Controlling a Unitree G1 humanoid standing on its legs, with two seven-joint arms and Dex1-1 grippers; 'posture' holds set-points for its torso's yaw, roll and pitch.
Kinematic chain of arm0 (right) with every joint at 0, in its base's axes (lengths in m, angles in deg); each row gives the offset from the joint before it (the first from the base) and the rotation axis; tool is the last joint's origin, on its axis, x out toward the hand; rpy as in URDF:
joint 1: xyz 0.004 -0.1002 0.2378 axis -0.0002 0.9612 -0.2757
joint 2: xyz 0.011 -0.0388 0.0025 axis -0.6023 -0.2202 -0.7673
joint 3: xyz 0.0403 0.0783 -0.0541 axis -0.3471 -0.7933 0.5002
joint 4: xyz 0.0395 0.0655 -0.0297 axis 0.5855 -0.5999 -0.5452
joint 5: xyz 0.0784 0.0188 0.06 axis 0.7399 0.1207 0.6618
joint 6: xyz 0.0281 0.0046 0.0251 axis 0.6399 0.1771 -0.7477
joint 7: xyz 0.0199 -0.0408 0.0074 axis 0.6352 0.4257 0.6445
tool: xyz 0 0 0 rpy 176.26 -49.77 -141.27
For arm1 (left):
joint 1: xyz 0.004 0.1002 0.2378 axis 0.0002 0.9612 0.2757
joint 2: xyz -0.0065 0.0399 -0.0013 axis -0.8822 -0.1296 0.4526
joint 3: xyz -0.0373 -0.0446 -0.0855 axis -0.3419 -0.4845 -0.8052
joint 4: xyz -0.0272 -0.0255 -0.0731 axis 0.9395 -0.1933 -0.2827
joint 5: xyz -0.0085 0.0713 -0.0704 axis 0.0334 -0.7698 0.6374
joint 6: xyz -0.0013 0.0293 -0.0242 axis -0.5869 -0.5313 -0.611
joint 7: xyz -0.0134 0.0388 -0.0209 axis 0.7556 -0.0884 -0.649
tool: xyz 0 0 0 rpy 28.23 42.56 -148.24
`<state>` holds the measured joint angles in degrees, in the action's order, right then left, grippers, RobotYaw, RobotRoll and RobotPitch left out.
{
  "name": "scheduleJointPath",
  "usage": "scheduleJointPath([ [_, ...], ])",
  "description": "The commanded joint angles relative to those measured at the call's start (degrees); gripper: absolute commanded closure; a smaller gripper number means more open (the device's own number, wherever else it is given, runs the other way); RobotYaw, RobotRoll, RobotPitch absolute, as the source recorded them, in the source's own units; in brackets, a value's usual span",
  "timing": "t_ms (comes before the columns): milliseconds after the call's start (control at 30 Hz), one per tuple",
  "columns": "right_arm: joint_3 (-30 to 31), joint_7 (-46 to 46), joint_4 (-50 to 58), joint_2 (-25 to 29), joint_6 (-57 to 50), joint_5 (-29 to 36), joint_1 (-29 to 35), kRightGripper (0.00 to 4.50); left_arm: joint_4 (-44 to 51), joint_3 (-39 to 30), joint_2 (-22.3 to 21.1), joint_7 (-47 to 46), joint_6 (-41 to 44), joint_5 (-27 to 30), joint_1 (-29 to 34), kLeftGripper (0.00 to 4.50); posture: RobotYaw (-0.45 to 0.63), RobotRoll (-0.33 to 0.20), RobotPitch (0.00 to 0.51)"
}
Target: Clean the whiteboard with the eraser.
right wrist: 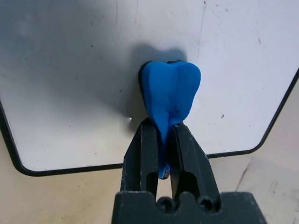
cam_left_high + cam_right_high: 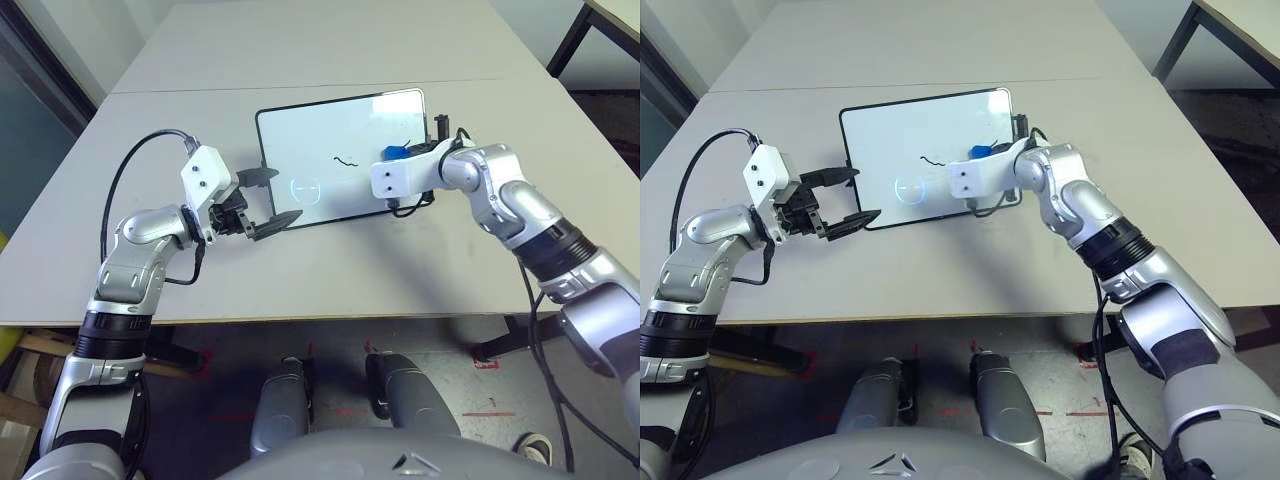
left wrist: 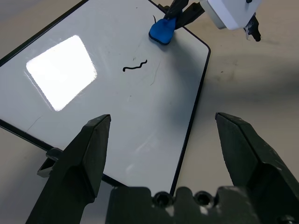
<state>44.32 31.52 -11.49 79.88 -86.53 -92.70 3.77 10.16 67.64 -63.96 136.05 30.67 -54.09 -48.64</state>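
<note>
While your right end effector (image 1: pixel 163 140) pinches the eraser (image 1: pixel 170 93) against the whiteboard (image 2: pixel 320 130), a squiggle (image 2: pixel 346 159) lies nearby; your left end effector (image 2: pixel 262 202) gapes empty over the desk (image 2: pixel 330 270).

My workspace is a pale grey table (image 2: pixel 330 270), made of two tops pushed together, with a seam (image 2: pixel 300 86) running across it further out. Beyond its far right corner I see the dark leg of another table (image 2: pixel 570 40). Below the near edge lies a dark floor (image 2: pixel 470 400) marked with red tape (image 2: pixel 487 366). A dark panel (image 2: pixel 35 60) stands at far left.
</note>
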Motion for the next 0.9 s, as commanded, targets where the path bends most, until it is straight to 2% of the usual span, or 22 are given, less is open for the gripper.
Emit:
scheduleJointPath([
  [33, -0.69, 0.89, -4.18, 0.71, 0.62, -1.61, -1.67, 4.36, 0.22, 0.42, -0.44, 0.29, -0.34, -0.84, -0.23, 0.00, -0.12, 0.000, 0.098],
  [400, -0.82, 4.39, -13.10, 2.94, 2.74, -4.09, -6.00, 4.36, 0.11, 0.47, -0.46, 0.31, -0.45, -0.87, -0.30, 0.00, -0.12, 0.000, 0.098],
  [567, -0.29, 3.83, -12.11, 2.42, 3.16, -4.43, -5.43, 4.36, 0.53, 0.30, -0.66, 0.23, -0.24, -0.79, -0.11, 0.00, -0.11, 0.000, 0.099],
  [900, 1.93, -0.36, -3.43, -0.64, 3.67, -6.14, 0.09, 4.37, 1.00, 0.32, -1.06, 0.19, 0.30, -0.60, -0.32, 0.00, -0.11, 0.000, 0.100],
])
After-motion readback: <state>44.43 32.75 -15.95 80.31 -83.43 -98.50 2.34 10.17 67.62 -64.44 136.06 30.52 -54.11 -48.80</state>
